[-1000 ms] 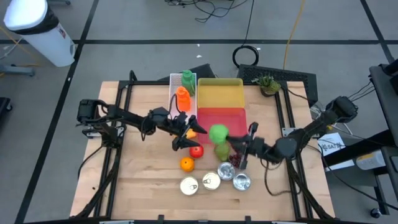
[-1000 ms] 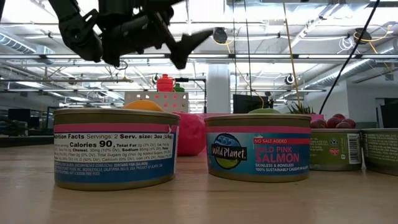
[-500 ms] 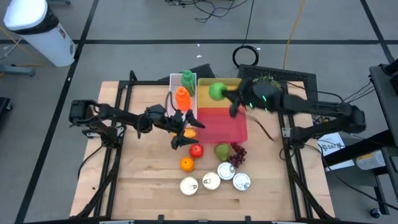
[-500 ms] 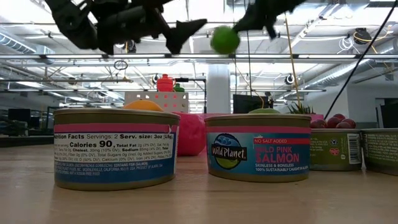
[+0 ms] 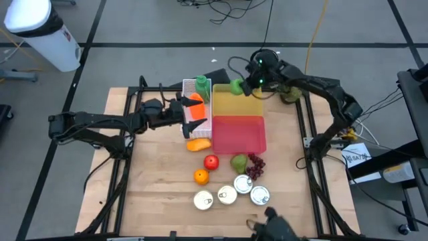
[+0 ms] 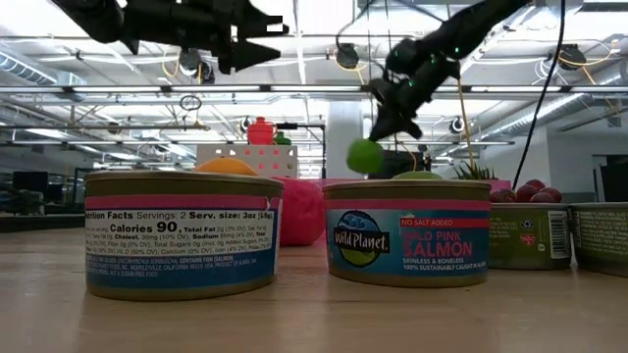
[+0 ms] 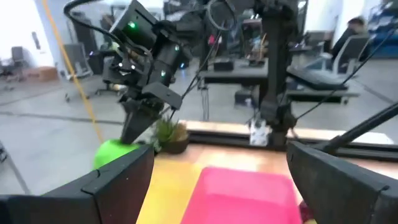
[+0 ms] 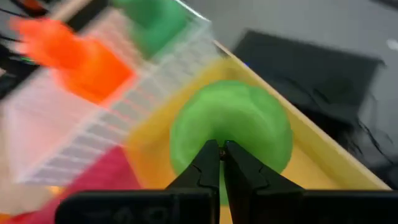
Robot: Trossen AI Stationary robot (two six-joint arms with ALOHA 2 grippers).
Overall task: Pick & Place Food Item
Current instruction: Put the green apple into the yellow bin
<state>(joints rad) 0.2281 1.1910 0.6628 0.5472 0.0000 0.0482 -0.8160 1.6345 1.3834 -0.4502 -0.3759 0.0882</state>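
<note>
Green apple carried at the tips of the right arm's clenched fingers, over the far edge of the yellow tray.

The right gripper [image 5: 245,86] has its 2 fingers [image 8: 205,167] pinched together on the top of the green apple [image 5: 236,86], which hangs just below them above the yellow tray [image 5: 251,106]. The apple looks light, round and smooth, probably a toy, so such a narrow top pinch could slip; a grasp across its middle would hold better. The left gripper [image 5: 194,114] hangs with fingers released beside the white rack [image 5: 189,86], holding nothing.
</note>
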